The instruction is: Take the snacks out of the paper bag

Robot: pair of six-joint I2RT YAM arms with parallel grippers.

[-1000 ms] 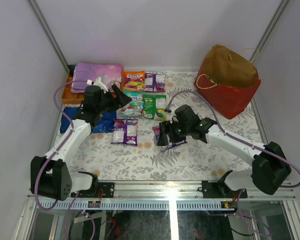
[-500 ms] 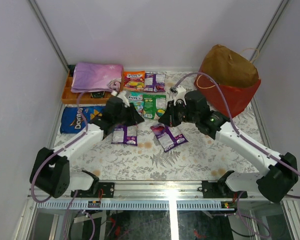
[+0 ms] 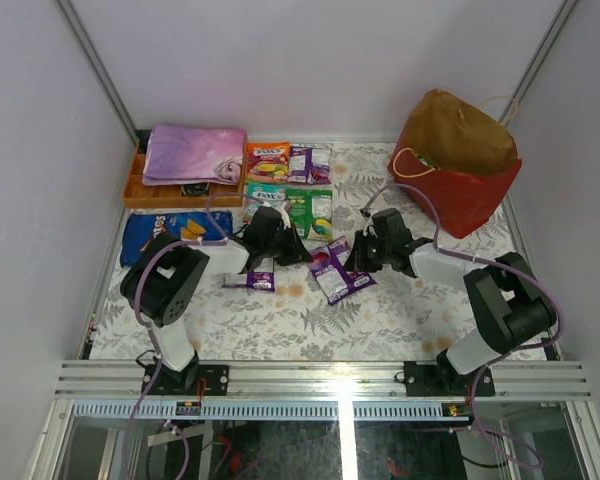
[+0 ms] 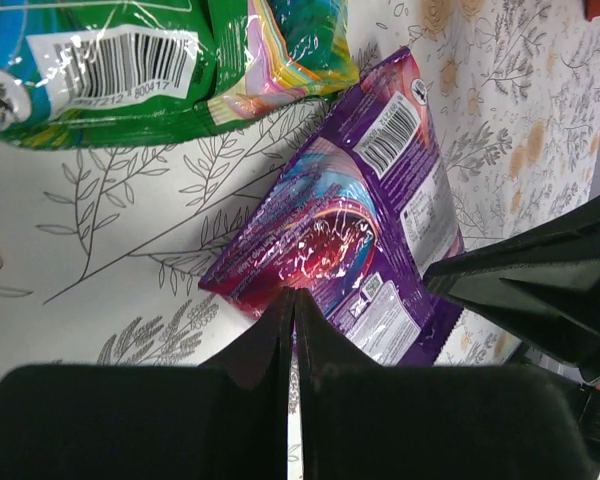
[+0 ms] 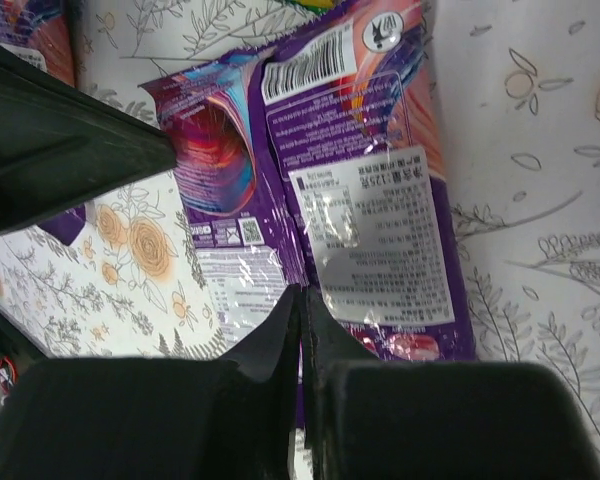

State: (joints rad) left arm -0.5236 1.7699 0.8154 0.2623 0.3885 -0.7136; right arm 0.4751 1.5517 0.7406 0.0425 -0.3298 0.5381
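Currently: left end effector (image 4: pixel 293 300), right end effector (image 5: pixel 302 295) pinched together, empty; purple packet (image 4: pixel 350 230) just ahead; careless sweep could shove it.

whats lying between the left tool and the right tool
A purple snack packet lies flat between the left tool and right tool, clearest in the top view.

The paper bag (image 3: pixel 462 200) hides its contents; the left arm (image 3: pixel 226 256) covers part of a seemingly purple packet (image 3: pixel 262 282).
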